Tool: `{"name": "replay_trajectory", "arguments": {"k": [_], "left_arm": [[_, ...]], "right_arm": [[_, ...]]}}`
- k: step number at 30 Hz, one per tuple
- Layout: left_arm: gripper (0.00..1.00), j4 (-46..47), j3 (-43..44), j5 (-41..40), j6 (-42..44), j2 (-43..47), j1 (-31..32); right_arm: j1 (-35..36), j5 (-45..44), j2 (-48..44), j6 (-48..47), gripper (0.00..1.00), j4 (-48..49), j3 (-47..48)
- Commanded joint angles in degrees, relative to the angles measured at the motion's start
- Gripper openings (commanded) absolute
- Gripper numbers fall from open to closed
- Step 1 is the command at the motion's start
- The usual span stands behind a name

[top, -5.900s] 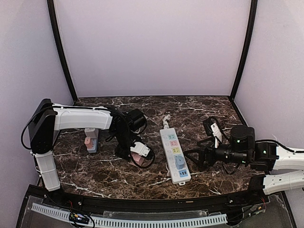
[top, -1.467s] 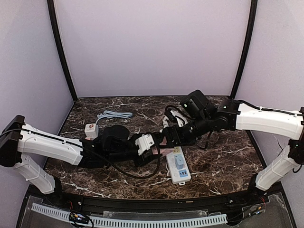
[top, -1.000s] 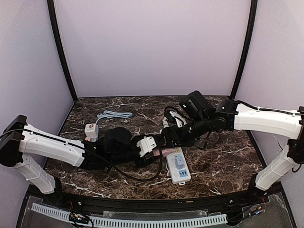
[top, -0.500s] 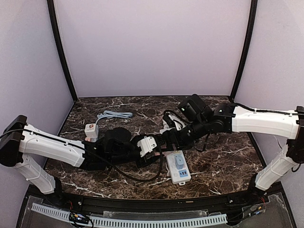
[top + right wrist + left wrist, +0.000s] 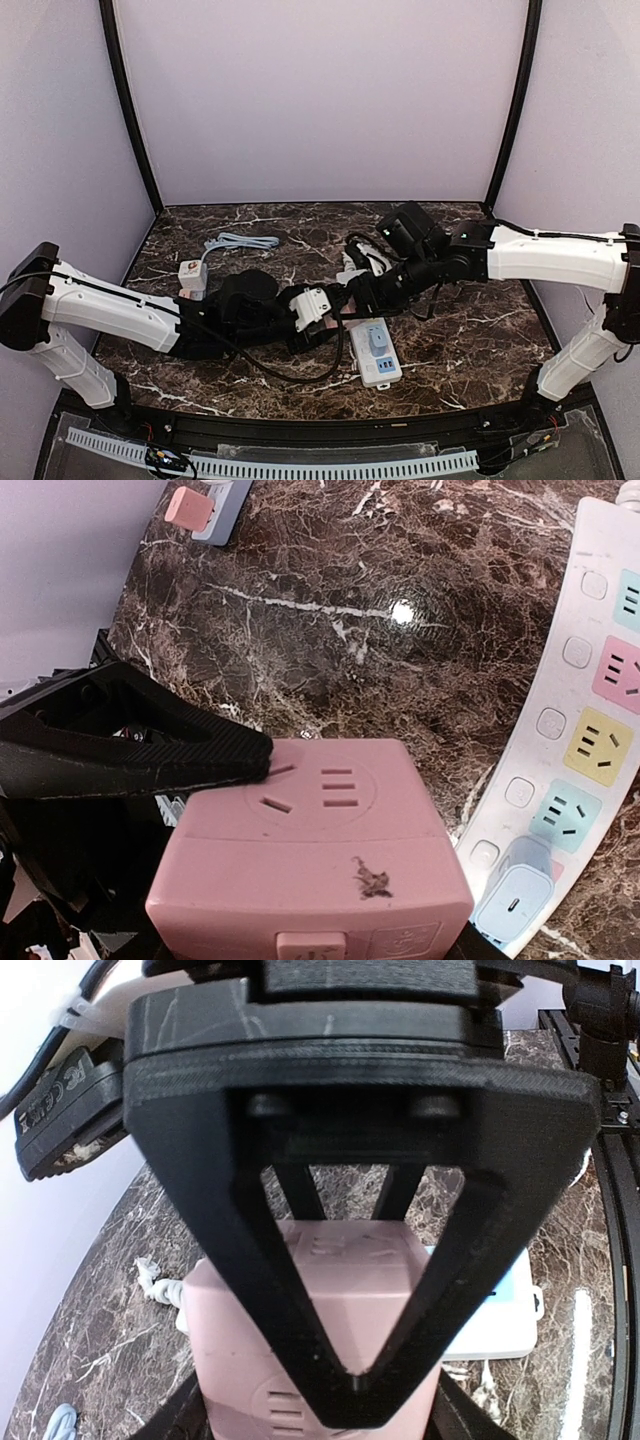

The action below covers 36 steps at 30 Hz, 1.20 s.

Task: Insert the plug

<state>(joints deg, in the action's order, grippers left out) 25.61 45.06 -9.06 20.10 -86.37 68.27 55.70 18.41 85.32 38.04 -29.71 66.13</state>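
Note:
The pink plug point(image 5: 320, 880), a cube with socket slots on its top face, hangs above the table between both arms. In the left wrist view the plug point(image 5: 350, 1290) fills the space between my left gripper's point(image 5: 320, 1420) fingers, which are starting to open. My right gripper point(image 5: 310, 940) is shut on its near end, and the left gripper's black finger point(image 5: 150, 750) rests on its slotted face. In the top view the two grippers point(image 5: 335, 310) point(image 5: 352, 298) meet just left of the white power strip point(image 5: 378, 355), hiding most of the plug. The strip's coloured sockets point(image 5: 600, 730) lie to the right.
A blue adapter point(image 5: 378, 340) sits in the strip's near socket. Another pink plug in a grey-blue block point(image 5: 192, 275) stands at the left, with a light blue cable point(image 5: 240, 242) behind it. A black cable point(image 5: 300, 370) loops under my left arm.
My right gripper has closed in from wide open onto the pink plug. Its arm has edged slightly left. My left gripper has stayed on the plug.

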Motion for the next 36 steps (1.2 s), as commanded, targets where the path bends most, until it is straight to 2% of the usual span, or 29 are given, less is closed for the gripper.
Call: {"name": "replay_trajectory", "arguments": {"k": [1,3,5,10,11,13,16,19,21,25,28,32,36], "left_arm": [[0.64,5.93,-0.76,-0.53,-0.85,0.75,0.86],[0.94,6.56,-1.51,-0.94,-1.17,1.44,0.89],[0.98,6.36,-2.12,-2.15,-2.04,2.25,0.92],[0.99,8.22,-5.27,-6.79,-6.36,4.19,0.90],[0.99,8.98,-5.52,-7.83,-9.63,4.23,0.90],[0.99,7.41,-4.93,-13.06,-13.41,3.96,0.91],[0.99,5.74,-2.20,-30.39,-16.22,1.08,0.90],[0.99,-0.71,2.97,-35.60,-18.19,-2.54,0.90],[0.98,-5.48,5.92,-34.33,-22.77,-3.92,0.90],[0.94,-16.04,12.11,-28.72,-37.69,-6.43,0.94],[0.95,-22.43,15.57,-25.39,-48.72,-8.72,1.25],[0.99,-28.71,21.58,-24.64,-54.22,-13.27,3.67],[0.95,-33.68,28.35,-25.91,-58.57,-18.42,6.33]], "right_arm": [[0.28,2.81,0.81,-0.21,0.25,4.16,-0.68],[0.28,0.95,0.67,-0.56,0.22,4.01,-0.66],[0.27,-1.88,-0.04,-0.95,0.20,3.67,-0.75],[-0.85,-7.51,-3.63,-1.52,0.17,4.17,-3.75],[-1.20,-8.54,-4.33,-1.55,0.16,4.23,-4.49],[-1.90,-10.32,-5.81,-1.87,0.16,4.50,-5.76],[-3.05,-12.26,-8.07,-2.09,0.16,5.03,-7.94],[-3.76,-13.85,-10.21,-2.30,0.16,5.20,-9.55],[-4.28,-15.74,-12.00,-2.14,0.16,5.24,-10.87],[-5.27,-24.14,-16.39,-0.57,0.16,3.55,-12.85],[-5.59,-30.30,-19.75,1.03,0.16,2.44,-14.38],[-5.70,-35.16,-24.75,2.41,0.16,2.04,-16.48],[-5.78,-38.82,-28.92,3.34,0.16,0.71,-17.51]]}}
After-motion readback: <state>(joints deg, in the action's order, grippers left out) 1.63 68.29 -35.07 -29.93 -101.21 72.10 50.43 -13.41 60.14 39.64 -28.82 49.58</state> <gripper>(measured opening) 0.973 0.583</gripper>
